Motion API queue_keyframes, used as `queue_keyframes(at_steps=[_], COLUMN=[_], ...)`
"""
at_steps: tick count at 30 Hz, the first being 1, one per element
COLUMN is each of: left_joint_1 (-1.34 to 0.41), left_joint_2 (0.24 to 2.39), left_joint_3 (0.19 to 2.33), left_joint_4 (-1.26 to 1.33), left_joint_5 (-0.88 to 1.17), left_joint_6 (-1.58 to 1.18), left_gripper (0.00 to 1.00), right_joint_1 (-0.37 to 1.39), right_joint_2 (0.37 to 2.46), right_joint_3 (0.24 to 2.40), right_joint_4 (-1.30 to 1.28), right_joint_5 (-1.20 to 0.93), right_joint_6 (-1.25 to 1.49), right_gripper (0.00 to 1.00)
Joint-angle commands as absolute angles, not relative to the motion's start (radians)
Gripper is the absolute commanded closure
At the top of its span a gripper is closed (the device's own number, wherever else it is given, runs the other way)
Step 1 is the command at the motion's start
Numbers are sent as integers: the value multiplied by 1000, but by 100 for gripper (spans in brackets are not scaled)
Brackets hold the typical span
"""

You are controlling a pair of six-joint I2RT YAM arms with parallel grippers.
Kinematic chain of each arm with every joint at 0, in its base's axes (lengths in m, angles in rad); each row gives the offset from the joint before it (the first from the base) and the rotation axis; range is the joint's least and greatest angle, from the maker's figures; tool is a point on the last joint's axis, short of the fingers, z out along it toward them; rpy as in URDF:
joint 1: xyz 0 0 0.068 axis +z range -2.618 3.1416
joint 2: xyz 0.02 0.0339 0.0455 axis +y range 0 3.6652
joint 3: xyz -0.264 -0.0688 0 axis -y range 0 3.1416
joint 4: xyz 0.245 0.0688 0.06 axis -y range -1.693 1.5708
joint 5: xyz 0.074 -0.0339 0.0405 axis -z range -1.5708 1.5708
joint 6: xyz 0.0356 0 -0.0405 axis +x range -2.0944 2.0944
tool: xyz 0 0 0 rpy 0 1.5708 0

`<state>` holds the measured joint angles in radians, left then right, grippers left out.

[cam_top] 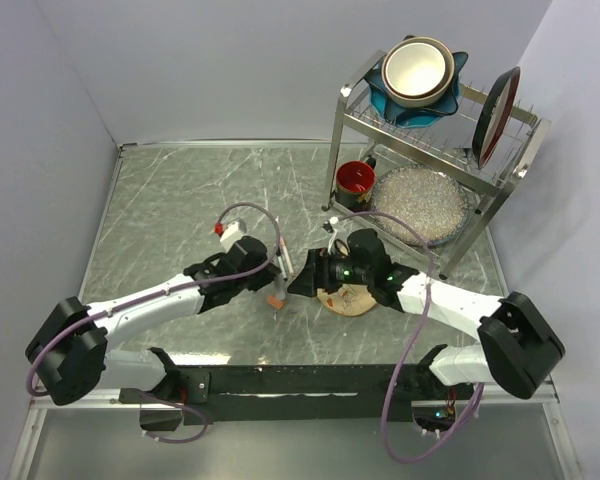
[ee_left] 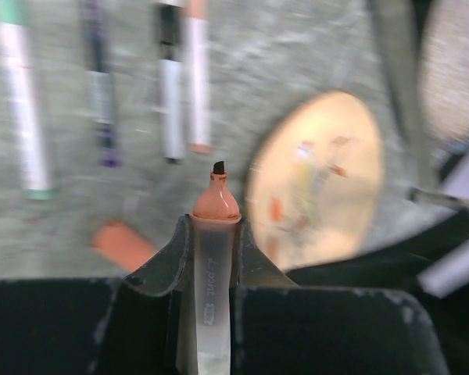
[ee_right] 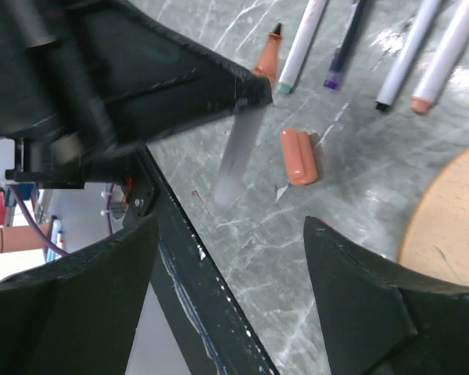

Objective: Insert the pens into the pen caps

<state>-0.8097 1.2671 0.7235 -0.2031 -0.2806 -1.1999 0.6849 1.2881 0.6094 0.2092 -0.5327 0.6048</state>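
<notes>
My left gripper (ee_left: 213, 228) is shut on a white pen (ee_left: 213, 273) whose orange tip with a black nib (ee_left: 216, 201) sticks out past the fingers, above the table. An orange-red pen cap (ee_left: 123, 244) lies on the table just left of it. In the right wrist view the same cap (ee_right: 298, 156) lies beside the held pen (ee_right: 242, 152). Several other pens (ee_left: 170, 101) lie side by side beyond it and also show in the right wrist view (ee_right: 301, 43). My right gripper (ee_right: 230, 226) is open and empty, well above the table near the cap. In the top view the two grippers, left (cam_top: 277, 272) and right (cam_top: 302, 280), nearly meet.
A round wooden disc (cam_top: 352, 300) lies under the right arm and also shows in the left wrist view (ee_left: 316, 180). A red cup (cam_top: 355, 178) and a metal dish rack (cam_top: 435, 150) with bowls and a plate stand at the back right.
</notes>
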Motion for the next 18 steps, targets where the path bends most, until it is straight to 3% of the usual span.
queue_keyframes(at_steps=[1,3,8,9,10,18], left_joint_1=[-867,-879,-925,-936,-940,-986], left_joint_2=[1235,1220,1190,1186,1178,1175], left_joint_3=[764,761,776,776,773,781], left_joint_4=[-126,-114,-133,-136,-137,-127], left_joint_5=[-290,-290,-331,-345,-350,-371], left_joint_6=[-1244,-1265,-1278,-1285,-1289,-1307], left_gripper=[99,99,99,99,99,99], right_joint_1=[727,747,758,756,758,778], right_joint_2=[1315,1321,1309,1307,1305,1327], right_joint_3=[629,649,646,644,646,678], right_joint_4=[308,290,299,305,311,278], right_joint_5=[-463,-410,-345,-335,-330,-308], right_joint_6=[637,637,673,686,690,683], right_gripper=[27,37,53,63,65,69])
